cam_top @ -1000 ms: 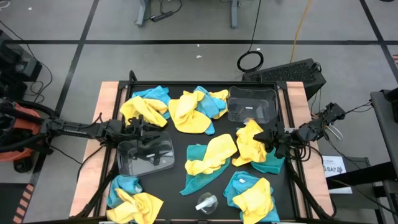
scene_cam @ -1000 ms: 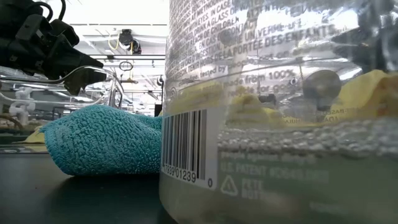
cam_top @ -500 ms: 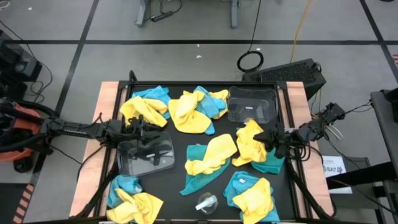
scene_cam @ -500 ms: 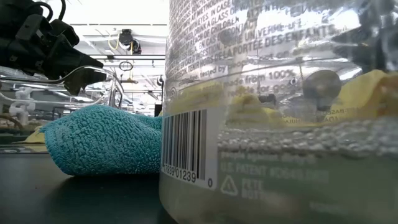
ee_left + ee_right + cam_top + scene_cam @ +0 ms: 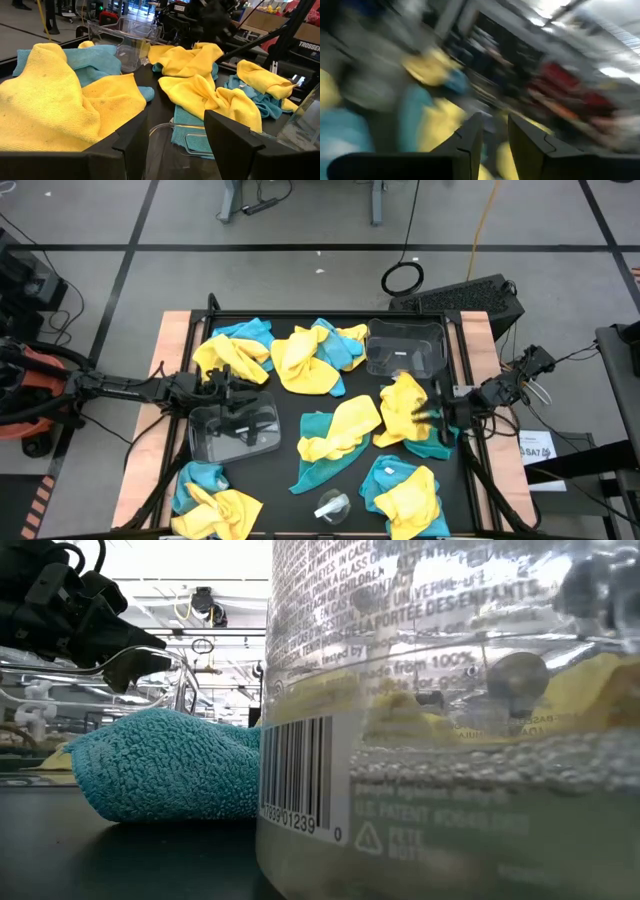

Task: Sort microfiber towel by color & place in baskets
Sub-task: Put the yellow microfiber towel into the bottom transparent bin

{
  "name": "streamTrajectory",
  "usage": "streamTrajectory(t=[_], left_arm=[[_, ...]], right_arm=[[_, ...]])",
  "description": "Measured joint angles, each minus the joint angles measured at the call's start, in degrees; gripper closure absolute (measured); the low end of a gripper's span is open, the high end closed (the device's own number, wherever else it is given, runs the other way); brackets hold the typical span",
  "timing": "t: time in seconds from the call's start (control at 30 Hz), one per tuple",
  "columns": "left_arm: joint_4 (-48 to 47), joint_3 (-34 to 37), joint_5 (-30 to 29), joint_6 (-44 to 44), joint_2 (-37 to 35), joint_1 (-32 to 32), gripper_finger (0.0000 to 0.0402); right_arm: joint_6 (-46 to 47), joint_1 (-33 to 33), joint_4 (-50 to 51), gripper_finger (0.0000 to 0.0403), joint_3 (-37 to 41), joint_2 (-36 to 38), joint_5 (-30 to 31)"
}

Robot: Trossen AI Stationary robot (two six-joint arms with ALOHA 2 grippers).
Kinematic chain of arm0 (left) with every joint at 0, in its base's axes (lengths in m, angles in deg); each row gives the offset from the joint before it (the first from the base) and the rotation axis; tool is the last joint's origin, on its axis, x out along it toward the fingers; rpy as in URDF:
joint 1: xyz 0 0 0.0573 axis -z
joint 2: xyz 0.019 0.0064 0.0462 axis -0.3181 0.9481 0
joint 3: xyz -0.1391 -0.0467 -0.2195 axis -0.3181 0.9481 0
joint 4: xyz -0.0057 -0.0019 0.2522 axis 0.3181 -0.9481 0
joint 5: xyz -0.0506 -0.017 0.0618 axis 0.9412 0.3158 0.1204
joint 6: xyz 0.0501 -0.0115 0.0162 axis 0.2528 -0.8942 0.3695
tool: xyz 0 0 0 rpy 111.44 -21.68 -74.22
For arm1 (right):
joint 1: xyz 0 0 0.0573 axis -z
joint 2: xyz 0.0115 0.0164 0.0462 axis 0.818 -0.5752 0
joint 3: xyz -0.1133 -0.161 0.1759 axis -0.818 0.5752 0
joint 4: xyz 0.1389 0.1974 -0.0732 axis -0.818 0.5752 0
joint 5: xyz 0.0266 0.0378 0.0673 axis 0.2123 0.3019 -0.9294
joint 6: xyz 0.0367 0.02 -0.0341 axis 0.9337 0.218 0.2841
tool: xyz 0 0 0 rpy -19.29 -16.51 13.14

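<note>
Yellow and teal microfiber towels lie scattered in heaps over the black desk point(image 5: 290, 465); I see none in either clear basket. One basket point(image 5: 234, 430) sits near-left; the other basket point(image 5: 405, 348) sits far-right. Since half a second ago my right gripper point(image 5: 428, 412) has turned at the wrist over the yellow towel point(image 5: 402, 412) lying on a teal towel point(image 5: 436, 442). I judge this the approach to a first pick, so sorting has barely begun. In the right wrist view its fingers point(image 5: 468, 141) stand a little apart with nothing between them. My left gripper point(image 5: 232, 388) has not moved: it waits just beyond the near-left basket's far rim, fingers point(image 5: 131, 141) well apart and empty. A small clear cup-like piece point(image 5: 331, 505) lies near the front edge.
</note>
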Motion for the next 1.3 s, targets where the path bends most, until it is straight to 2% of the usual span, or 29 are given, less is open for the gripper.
streamTrajectory(t=[0.17, 0.23, 0.37, 0.53, 0.63, 0.77, 0.87, 1.0, 1.1, 1.3], left_arm=[[0.0, 0.0, 0.0, 0.0, 0.0, 0.0, 0.0206], [0.0, 0.0, 0.0, 0.0, 0.0, 0.0, 0.0206], [0.0, 0.0, 0.0, 0.0, 0.0, 0.0, 0.0206], [0.0, 0.0, 0.0, 0.0, 0.0, 0.0, 0.0206], [0.0, 0.0, 0.0, 0.0, 0.0, 0.0, 0.0206], [0.0, 0.0, 0.0, 0.0, 0.0, 0.0, 0.0206], [0.0, 0.0, 0.0, 0.0, 0.0, 0.0, 0.0206], [0.0, 0.0, 0.0, 0.0, 0.0, 0.0, 0.0206], [0.0, 0.0, 0.0, 0.0, 0.0, 0.0, 0.0206], [0.0, 0.0, 0.0, 0.0, 0.0, 0.0, 0.0206]], right_arm=[[4.7, 0.0, -8.4, 0.0316, 0.0, 0.0, -13.8], [5.3, 0.0, -14.6, 0.0316, 0.0, -0.1, -17.3], [8.0, 0.0, -28.9, 0.0316, 0.0, -0.5, -21.0], [17.0, 0.0, -38.8, 0.0316, 0.0, -0.6, -20.1], [19.7, 0.0, -43.6, 0.0316, -0.2, -0.7, -15.4], [15.0, 0.0, -42.6, 0.0316, -4.2, -3.0, -7.0], [12.0, 0.0, -40.5, 0.0316, -9.0, -8.2, -2.3], [10.2, 0.0, -36.5, 0.0316, -18.3, -18.9, 1.2], [10.0, 0.0, -26.8, 0.0316, -27.9, -27.3, 8.3], [15.4, 0.0, 1.9, 0.0297, -48.7, -43.0, 20.6]])
